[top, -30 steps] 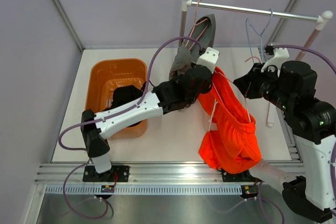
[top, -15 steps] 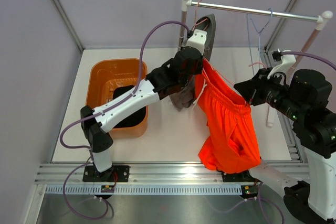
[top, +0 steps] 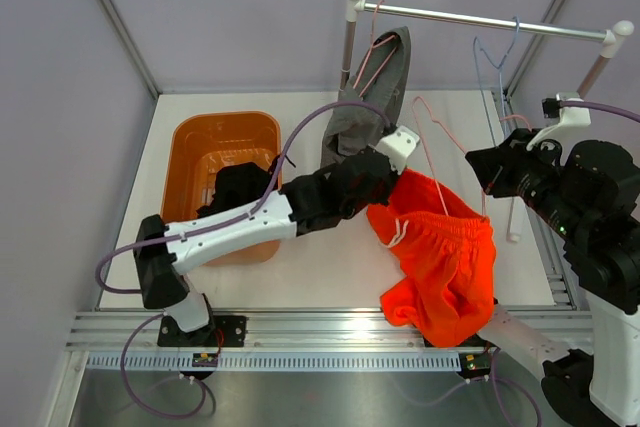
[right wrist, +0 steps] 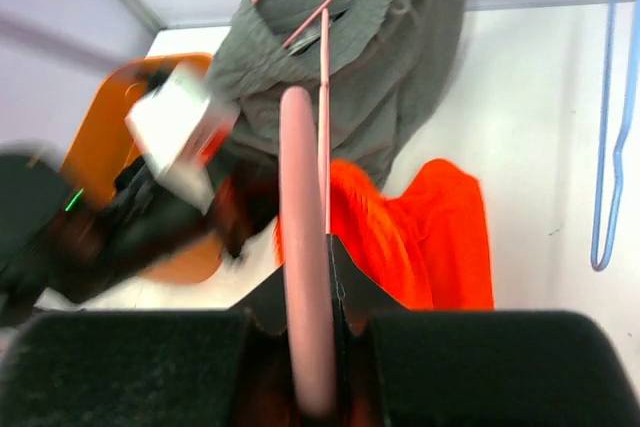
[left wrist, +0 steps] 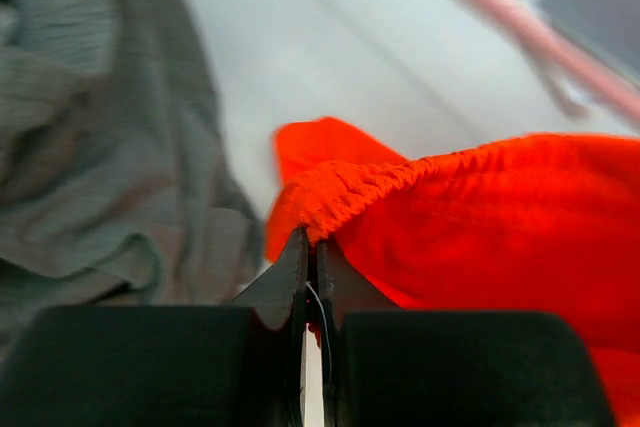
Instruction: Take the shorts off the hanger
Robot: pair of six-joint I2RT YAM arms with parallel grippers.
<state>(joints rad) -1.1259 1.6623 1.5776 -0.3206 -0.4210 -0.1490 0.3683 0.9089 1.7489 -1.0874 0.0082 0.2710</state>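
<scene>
Orange shorts held up above the bench, 2 arms gripping.
The left pincer (left wrist: 311,247) is clamped tight on the elastic waistband of the orange shorts (top: 445,257), which hang above the bench (top: 320,267) at its near right, waistband end lifted toward the arm. The right pincer (right wrist: 310,257) is closed around a pink hanger (right wrist: 300,177), held above the bench just beyond the shorts. The grey shorts (top: 360,112) hang from the rail (top: 470,19) at the back, beside an empty blue hanger (top: 490,52). The black shorts (top: 238,187) sit inside the orange bin (top: 190,147) on the left.
</scene>
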